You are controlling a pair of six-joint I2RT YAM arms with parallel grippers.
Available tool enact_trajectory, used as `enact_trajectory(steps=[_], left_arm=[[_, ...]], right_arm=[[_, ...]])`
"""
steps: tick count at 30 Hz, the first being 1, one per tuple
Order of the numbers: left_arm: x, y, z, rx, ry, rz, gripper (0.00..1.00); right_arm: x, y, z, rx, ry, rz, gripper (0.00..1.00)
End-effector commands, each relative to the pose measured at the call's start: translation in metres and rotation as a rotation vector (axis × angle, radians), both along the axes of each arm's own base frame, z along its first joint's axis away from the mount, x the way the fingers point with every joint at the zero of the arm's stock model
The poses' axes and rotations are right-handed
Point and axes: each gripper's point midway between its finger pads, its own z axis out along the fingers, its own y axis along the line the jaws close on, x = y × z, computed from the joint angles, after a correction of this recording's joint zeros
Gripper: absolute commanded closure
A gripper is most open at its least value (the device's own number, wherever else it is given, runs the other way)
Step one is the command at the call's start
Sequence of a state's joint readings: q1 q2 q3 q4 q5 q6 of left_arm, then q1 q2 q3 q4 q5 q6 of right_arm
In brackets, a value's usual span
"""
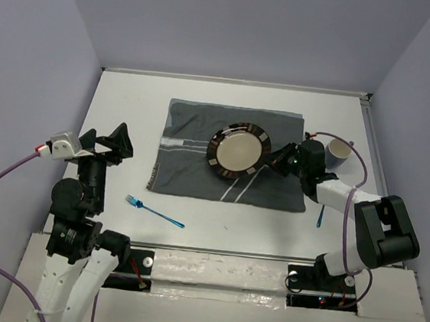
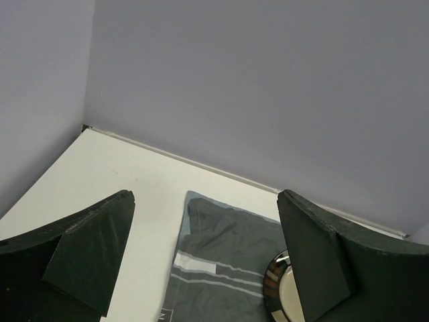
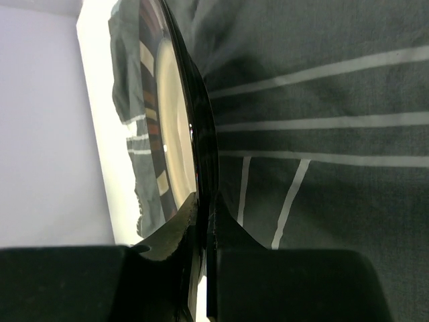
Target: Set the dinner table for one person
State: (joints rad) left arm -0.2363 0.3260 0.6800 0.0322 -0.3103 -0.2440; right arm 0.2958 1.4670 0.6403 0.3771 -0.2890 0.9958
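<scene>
My right gripper (image 1: 280,159) is pinching the right rim of the plate (image 1: 237,151), with 1 finger on each face of it. The plate sits over the middle of the grey striped cloth (image 1: 191,166); its right rim is lifted. The cloth lies on the far half of the white dinner table (image 1: 128,106). 1 cup (image 1: 339,152) stands just right of the gripper, off the cloth's far right corner. A thin blue utensil (image 1: 321,216) lies near the cloth's near right corner. 1 blue fork (image 1: 154,211) rests on bare table, near left of the cloth. My left gripper (image 1: 103,143) hovers over the table's left side, spread wide and empty.
</scene>
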Motion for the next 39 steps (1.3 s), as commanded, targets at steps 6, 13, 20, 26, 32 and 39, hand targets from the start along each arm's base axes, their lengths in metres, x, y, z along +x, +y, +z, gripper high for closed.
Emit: enact_trajectory(steps=[6,13,20,26,32,39], left_arm=[[0.001,-0.004,0.010,0.002,-0.032,-0.021,0.01],[0.001,-0.005,0.009,0.003,-0.031,-0.023,0.01],[0.002,-0.006,0.009,0.003,-0.030,-0.029,0.01],[0.001,-0.007,0.010,0.003,-0.034,-0.034,0.01],[-0.001,-0.009,0.013,0.000,-0.044,-0.048,0.01],[-0.009,-0.020,0.022,0.006,-0.084,-0.121,0.01]], right_arm=[[0.019,0.032,0.099,0.210,-0.294,0.123,1.00],[0.032,0.041,0.046,0.182,-0.177,0.151,1.00],[0.033,0.029,-0.007,0.024,-0.070,0.133,0.63],[0.024,0.005,-0.009,-0.194,-0.047,0.123,0.27],[0.012,-0.040,0.022,-0.409,-0.102,0.009,0.22],[0.016,-0.134,0.088,-0.773,-0.149,-0.284,0.29]])
